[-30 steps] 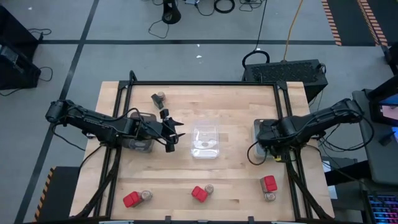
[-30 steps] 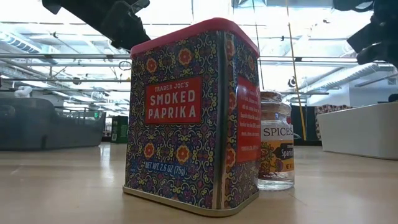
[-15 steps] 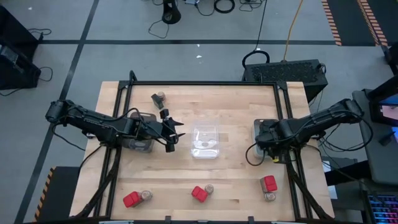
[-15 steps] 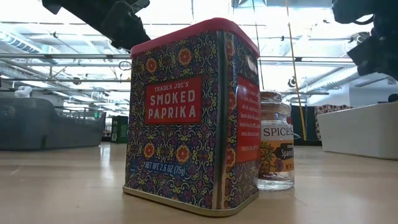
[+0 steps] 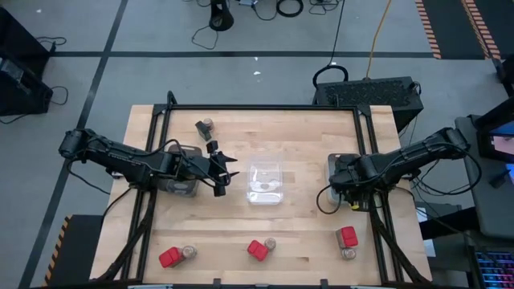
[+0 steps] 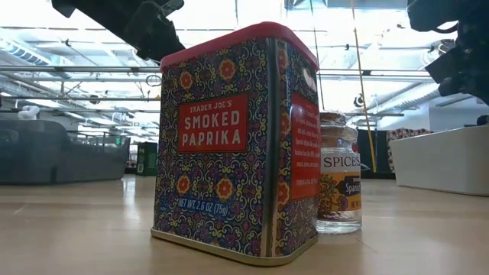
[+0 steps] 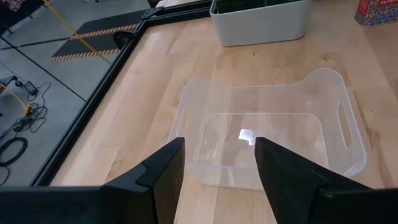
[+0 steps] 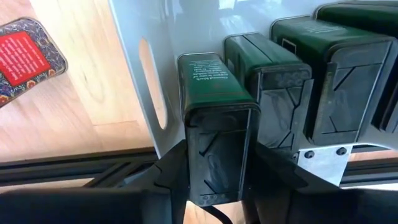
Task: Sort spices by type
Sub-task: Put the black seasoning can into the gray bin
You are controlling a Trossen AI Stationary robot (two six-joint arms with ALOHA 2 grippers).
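Presently, the main risk is judged to lie at the right gripper (image 8: 211, 180): its fingers straddle a dark green tin (image 8: 214, 118) stood in a white bin (image 8: 134, 37) at the right edge of the table, close beside at least three more tins of the same kind (image 8: 283, 93). If the arm is lifted before the fingers are clear, this tin could be dragged up or tipped against its neighbours; a sideways pull could shift the bin. Whether the tin is gripped or just let go cannot be told; the fingers sit tight against its sides.

The left gripper (image 7: 217, 162) is held part open and empty, to the left of a clear plastic tray (image 7: 339, 93) at table centre, touching nothing.

Unsorted spices are seen along the near edge: a red-lidded smoked paprika tin (image 6: 233, 137) with a small glass spice jar (image 6: 338, 172) just beside it at centre, a similar pair near left (image 5: 170, 257) and near right (image 5: 347, 236). One jar (image 5: 207, 125) lies far left.
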